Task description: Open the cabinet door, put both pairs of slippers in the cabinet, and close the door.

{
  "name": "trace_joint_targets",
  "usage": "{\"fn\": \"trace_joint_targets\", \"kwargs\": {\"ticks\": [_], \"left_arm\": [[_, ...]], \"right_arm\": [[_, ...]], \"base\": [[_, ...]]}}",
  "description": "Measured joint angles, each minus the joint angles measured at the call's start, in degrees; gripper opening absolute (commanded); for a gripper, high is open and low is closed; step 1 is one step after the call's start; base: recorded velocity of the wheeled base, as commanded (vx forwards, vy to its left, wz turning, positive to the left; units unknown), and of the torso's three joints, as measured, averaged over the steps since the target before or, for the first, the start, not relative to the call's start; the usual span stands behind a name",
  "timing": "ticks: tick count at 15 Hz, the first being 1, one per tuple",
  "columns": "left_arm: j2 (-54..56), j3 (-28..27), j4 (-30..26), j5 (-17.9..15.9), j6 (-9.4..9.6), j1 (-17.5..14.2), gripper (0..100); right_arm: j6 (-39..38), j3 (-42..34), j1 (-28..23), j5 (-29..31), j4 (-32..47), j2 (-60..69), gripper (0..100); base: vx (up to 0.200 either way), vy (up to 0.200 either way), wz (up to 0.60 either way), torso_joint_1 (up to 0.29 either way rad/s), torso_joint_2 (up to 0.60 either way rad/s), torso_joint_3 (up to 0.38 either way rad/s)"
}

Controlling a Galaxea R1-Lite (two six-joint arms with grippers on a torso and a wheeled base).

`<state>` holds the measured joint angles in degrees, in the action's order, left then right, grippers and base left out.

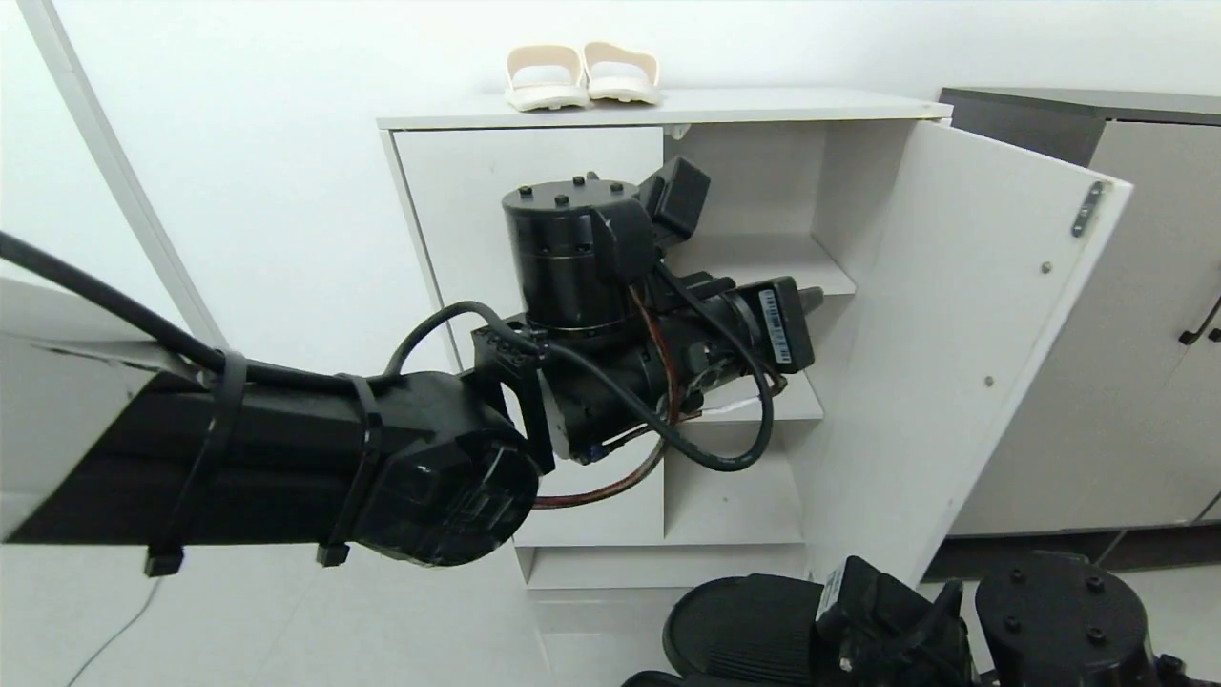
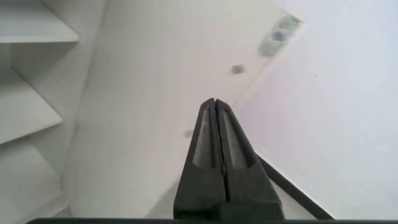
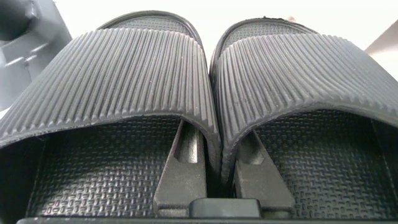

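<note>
While its fingers press flat together on nothing, the left gripper [image 2: 214, 106] points at the open white cabinet door [image 1: 954, 343] on its inner face, the arm stretched across the front of the white shelved cabinet [image 1: 763, 105]. In the right wrist view, the right gripper [image 3: 219, 146] clamps the black ribbed rubber slippers [image 3: 124, 74] by their inner walls. A pair of cream slippers [image 1: 582, 76] sits at the rear edge of the cabinet top.

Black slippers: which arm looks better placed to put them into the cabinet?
Right. The right gripper pinches the black slippers together, and the cabinet door stands open ahead. The left gripper is shut and empty, up close to that door's inner face.
</note>
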<state>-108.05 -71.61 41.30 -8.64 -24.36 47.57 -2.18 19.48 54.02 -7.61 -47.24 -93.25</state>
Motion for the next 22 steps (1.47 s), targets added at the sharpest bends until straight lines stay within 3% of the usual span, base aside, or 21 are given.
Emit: {"fn": "trace_joint_targets", "kwargs": {"ticks": [1,3,5,8,10,12,14,18,20,22], "left_arm": [[1.55,1.62,-1.29,0.05,0.66,-1.05,0],[5.84,4.94,-3.43,0.06,2.28,-6.03,0],[10.42,8.77,-4.24,1.72,3.94,-10.58,0],[21.61,17.31,-5.86,9.92,5.97,-15.02,0],[31.12,23.27,-10.13,17.44,8.19,-16.31,0],[41.31,28.45,-17.71,25.26,10.59,-17.4,0],[50.88,33.02,-24.77,29.28,11.75,-20.83,0],[71.19,43.03,-33.69,33.27,13.32,-33.49,0],[81.35,49.2,-37.78,33.77,14.76,-41.05,0],[91.01,56.21,-41.37,32.94,16.42,-46.56,0]], "right_arm": [[-0.09,0.44,-0.4,0.59,-0.88,-0.44,0],[-0.44,1.84,-2.12,3.16,-2.63,-1.82,0],[-0.9,4.08,-3.66,10.25,-3.34,-3.22,0],[-4.11,9.95,-6.34,21.13,-3.43,-5.88,0],[-4.57,14.38,-8.37,28.84,-3.4,-8.0,0],[-4.96,17.46,-10.45,31.17,-3.39,-10.08,0],[-5.64,18.82,-11.87,31.57,-3.39,-11.8,0],[-5.84,19.91,-13.29,33.63,-3.39,-14.1,0],[-5.84,19.93,-13.29,33.68,-3.45,-14.41,0],[-5.83,19.74,-13.14,33.66,-3.5,-14.58,0]], "base": [[0.0,0.0,0.0,0.0,0.0,0.0],[0.0,0.0,0.0,0.0,0.0,0.0],[0.0,0.0,0.0,0.0,0.0,0.0],[0.0,0.0,0.0,0.0,0.0,0.0],[0.0,0.0,0.0,0.0,0.0,0.0],[0.0,0.0,0.0,0.0,0.0,0.0],[0.0,0.0,0.0,0.0,0.0,0.0],[0.0,0.0,0.0,0.0,0.0,0.0],[0.0,0.0,0.0,0.0,0.0,0.0],[0.0,0.0,0.0,0.0,0.0,0.0]]}}
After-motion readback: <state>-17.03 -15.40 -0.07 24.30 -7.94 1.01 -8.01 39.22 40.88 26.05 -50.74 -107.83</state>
